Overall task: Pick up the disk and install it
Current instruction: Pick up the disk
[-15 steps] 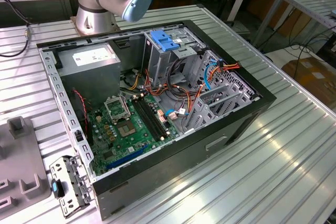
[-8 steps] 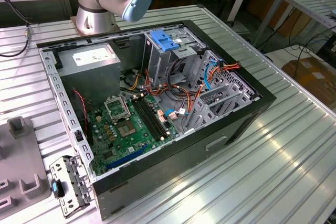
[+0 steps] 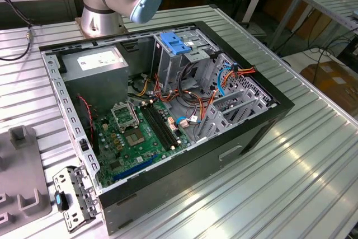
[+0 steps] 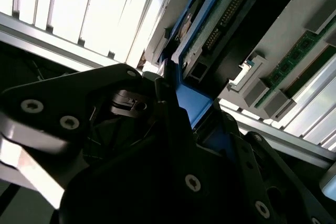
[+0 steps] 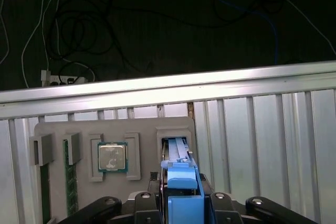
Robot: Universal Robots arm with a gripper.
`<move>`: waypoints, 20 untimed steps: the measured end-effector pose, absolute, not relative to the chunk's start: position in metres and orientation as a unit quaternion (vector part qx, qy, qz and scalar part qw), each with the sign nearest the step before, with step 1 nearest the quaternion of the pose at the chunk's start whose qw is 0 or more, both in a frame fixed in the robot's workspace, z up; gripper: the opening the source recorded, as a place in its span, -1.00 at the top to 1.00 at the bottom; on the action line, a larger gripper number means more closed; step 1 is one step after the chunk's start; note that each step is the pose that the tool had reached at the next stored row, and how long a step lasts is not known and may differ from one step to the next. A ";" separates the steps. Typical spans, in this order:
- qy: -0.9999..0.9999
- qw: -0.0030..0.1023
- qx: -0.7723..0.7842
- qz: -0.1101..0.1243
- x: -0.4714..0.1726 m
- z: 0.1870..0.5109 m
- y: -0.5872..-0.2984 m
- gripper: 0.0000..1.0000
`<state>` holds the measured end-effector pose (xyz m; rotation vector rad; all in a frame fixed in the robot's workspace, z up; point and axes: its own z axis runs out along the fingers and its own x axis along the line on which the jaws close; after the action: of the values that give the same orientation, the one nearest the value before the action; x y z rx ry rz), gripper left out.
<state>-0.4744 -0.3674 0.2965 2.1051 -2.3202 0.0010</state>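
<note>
The tool [image 5: 182,205] is clenched on the disk [image 5: 177,149], its fingers pressed against either side of the blue carrier bracket [image 5: 182,184]. The disk sits on edge in a pocket of the grey tray [image 5: 52,129] on the bench [image 5: 252,145]. Neighbouring pockets hold a processor [image 5: 112,157] and memory sticks [image 5: 67,182]. In the exterior view, the open computer case [image 3: 224,155] holds a motherboard [image 3: 134,132] and a power supply [image 3: 95,71].

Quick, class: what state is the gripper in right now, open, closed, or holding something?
Gripper: closed on the disk, gripping its blue frame at the slot of the grey tray.
</note>
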 end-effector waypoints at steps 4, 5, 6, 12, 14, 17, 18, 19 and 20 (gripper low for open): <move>-0.741 0.004 0.672 0.000 -0.474 0.297 -0.367 0.25; -0.738 0.004 0.675 0.000 -0.474 0.297 -0.367 0.25; -0.733 0.004 0.680 0.000 -0.474 0.297 -0.367 0.25; -0.728 0.004 0.685 0.000 -0.474 0.297 -0.367 0.25; -0.728 0.004 0.685 0.000 -0.474 0.297 -0.367 0.25; -0.728 0.004 0.686 0.000 -0.474 0.298 -0.367 0.25; -0.728 0.004 0.686 0.000 -0.474 0.299 -0.367 0.25; -0.728 0.004 0.686 0.000 -0.474 0.299 -0.367 0.25; -0.728 0.004 0.686 0.000 -0.474 0.299 -0.367 0.25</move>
<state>-0.4744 -0.3674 0.2990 2.1476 -2.2809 0.0013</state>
